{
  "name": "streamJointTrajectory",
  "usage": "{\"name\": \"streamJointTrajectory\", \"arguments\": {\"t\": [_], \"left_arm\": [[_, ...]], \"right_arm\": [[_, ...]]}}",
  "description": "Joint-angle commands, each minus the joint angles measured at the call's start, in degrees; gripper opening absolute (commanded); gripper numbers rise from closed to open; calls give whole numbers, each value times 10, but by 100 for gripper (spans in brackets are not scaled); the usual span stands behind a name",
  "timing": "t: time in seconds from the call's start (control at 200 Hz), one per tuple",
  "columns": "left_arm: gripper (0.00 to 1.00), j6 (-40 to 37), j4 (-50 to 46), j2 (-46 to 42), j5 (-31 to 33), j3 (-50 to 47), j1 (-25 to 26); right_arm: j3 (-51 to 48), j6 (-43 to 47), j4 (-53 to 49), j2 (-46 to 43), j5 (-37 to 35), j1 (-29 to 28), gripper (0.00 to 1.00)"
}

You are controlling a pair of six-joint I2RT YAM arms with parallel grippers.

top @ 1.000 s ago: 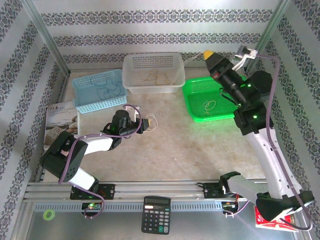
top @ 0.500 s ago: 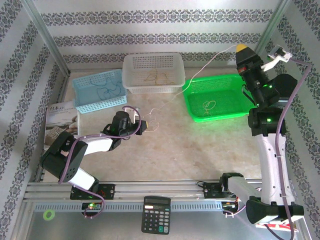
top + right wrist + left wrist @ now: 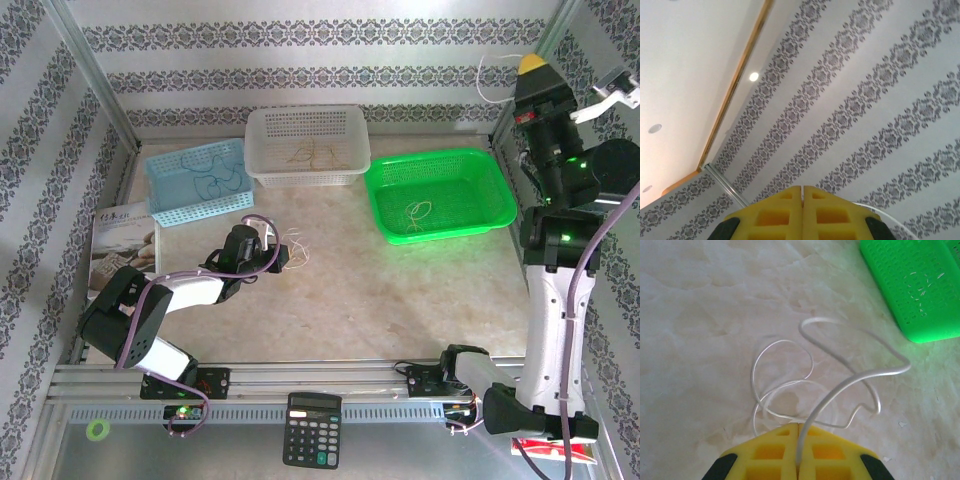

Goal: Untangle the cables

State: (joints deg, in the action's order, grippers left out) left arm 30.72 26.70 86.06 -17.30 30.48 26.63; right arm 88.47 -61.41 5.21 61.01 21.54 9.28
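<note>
left gripper low over table, jaws clenched on whitish cable; thinner loops lie on table just ahead. right gripper up high near back wall, jaws clenched on whitish strand curling off tip. dark cable in blue basket, tan cable in white basket, small loop in green tray.

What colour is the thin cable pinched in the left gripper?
Whitish. The thin looped cable in the left gripper shows best in the left wrist view.
</note>
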Motion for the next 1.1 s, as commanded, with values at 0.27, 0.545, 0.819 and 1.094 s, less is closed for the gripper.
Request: {"name": "streamJointTrajectory", "arguments": {"t": [0.27,0.545,0.819,1.094], "left_arm": [[0,20,-34,-54,-25,19,4],[16,27,-54,-86,-33,38,4],[42,37,-67,-100,-45,55,4],[84,53,-71,-126,-51,61,4]], "right_arm": [[-38,37,6,38,9,2,0],[-87,87,33,54,-33,-24,0],[-111,140,32,82,-79,-42,0],[-207,204,39,95,-162,-77,0]]}}
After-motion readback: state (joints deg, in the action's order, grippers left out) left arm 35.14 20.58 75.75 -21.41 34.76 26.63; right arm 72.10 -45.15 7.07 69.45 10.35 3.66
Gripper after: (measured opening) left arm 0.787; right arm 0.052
